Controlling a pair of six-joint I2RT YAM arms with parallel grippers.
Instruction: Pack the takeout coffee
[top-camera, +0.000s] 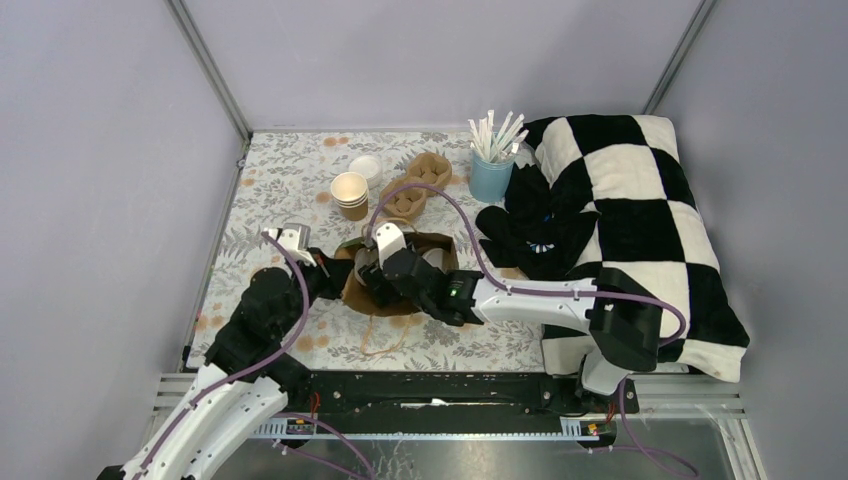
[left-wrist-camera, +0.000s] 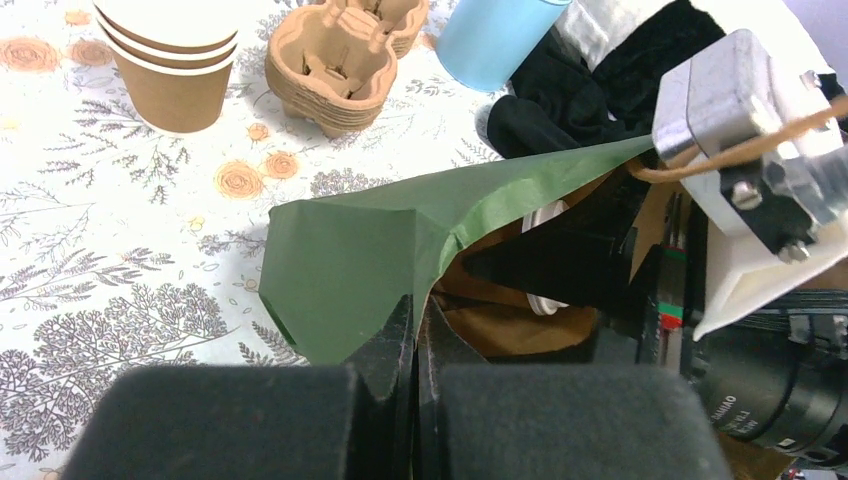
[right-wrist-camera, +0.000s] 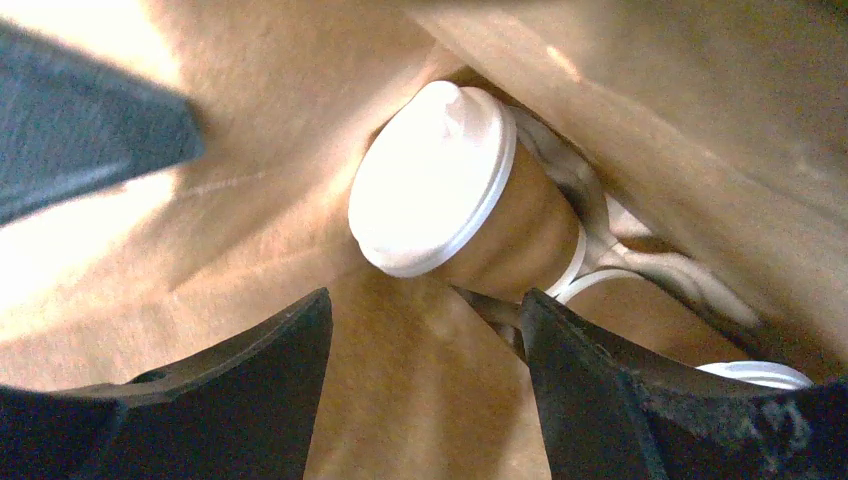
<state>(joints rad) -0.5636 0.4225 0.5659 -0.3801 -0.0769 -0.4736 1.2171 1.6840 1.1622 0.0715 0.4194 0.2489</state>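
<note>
Your right pincer (right-wrist-camera: 425, 310) is the closest thing in shot. Both black fingers (right-wrist-camera: 250, 400) are spread wide down inside the paper bag (right-wrist-camera: 250, 200), with nothing between them. Just past the tips is a lidded cup (right-wrist-camera: 455, 205), tilted in that view and resting against the bag's wall, white lid toward you. A second white lid (right-wrist-camera: 760, 373) peeks in at the corner, but I can't tell if there's a cup under it. Your left pincer (left-wrist-camera: 415, 335) is clamped tight on the bag's green flap (left-wrist-camera: 350, 250), holding the mouth up. From above, the bag sits mid-tabletop (top-camera: 270, 190), nearer the near edge, with a stack of open cups (top-camera: 350, 195) toward the far edge.

So I'd say you're at the tail end of the drop-in step: the cup's in and the grip's off. Next move, I reckon, is closing the right fingers again down in the bag. Keep the left one pinched while you do, or the flap may flop onto the wrist.
</note>
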